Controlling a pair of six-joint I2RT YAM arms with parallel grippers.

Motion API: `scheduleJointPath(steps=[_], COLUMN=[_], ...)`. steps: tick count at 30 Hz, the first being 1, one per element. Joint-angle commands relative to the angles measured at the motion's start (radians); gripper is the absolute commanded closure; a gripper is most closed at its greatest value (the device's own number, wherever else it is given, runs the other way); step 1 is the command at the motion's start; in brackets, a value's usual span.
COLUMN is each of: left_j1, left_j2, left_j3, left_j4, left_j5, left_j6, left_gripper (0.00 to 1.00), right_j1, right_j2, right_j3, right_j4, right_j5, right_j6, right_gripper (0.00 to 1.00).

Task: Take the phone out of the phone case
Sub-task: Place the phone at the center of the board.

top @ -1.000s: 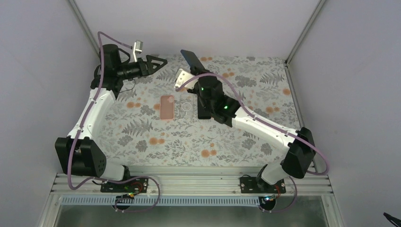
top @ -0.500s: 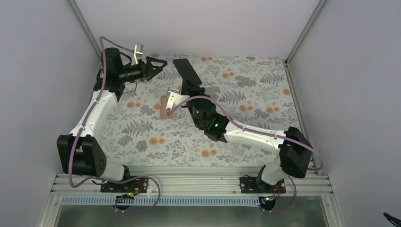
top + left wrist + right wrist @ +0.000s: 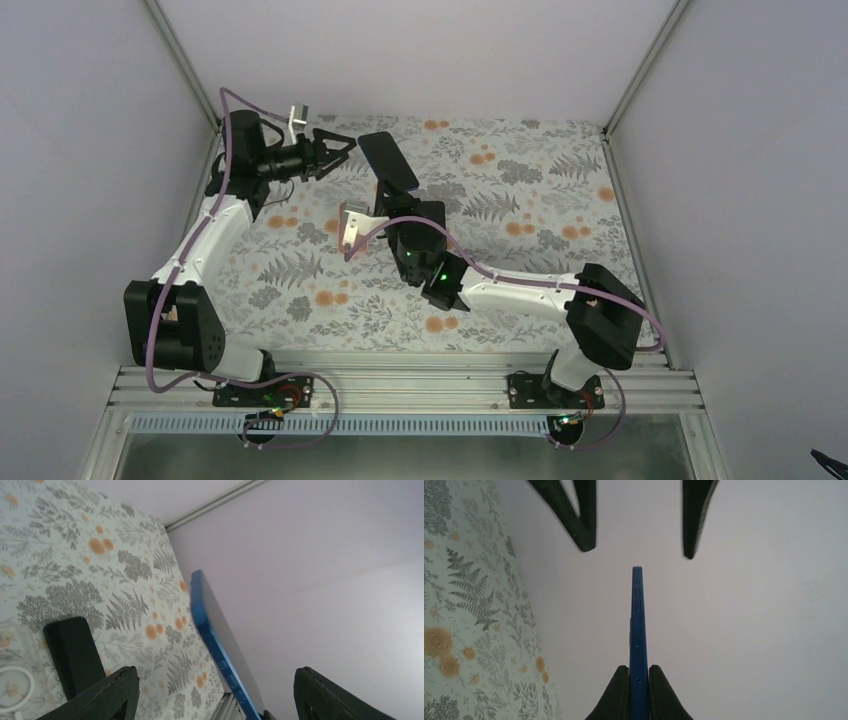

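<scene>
Right jaws clench the phone [image 3: 390, 168] low down; left jaws gape nearby. Stiff and light; its case [image 3: 207, 630] rim likely flexes, so peel a top corner

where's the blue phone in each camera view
Top external: phone upper centre, held aloft.
Left wrist: phone shows its blue edge slanting through the centre, between the open left gripper tips.
Right wrist: phone edge-on, bottom centre, clamped by the right gripper.
Shared landmark: floral table cover.
</scene>
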Motion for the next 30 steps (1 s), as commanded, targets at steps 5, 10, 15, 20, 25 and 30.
scheduleJointPath(steps=[5,10,15,20,25,30], left_j1=[-0.041,-0.071,-0.094,-0.104,-0.103,-0.104], left_j2=[0.033,0.040,0.046,0.058,0.060,0.060], left_j3=[-0.022,-0.028,-0.041,-0.041,-0.045,-0.045], left_j4=[0.064,0.071,0.078,0.093,0.101,0.104], left_j5=[0.017,0.020,0.020,0.028,0.028,0.029], left_j6=[-0.053,-0.051,-0.053,-0.064,-0.078,-0.080], left_gripper=[0.28,0.37,0.47,0.59,0.73,0.85], right_j1=[0.033,0.042,0.050,0.055,0.058,0.060], right_j2=[0.004,0.024,0.040,0.046,0.049,0.049], right_j3=[-0.005,-0.008,-0.007,-0.014,-0.021,-0.032], right_j4=[0.132,0.133,0.141,0.147,0.155,0.183], right_j5=[0.021,0.026,0.030,0.033,0.038,0.043], right_j6=[-0.045,-0.042,-0.048,-0.052,-0.065,-0.080], right_gripper=[0.96,0.96,0.96,0.96,0.96,0.95])
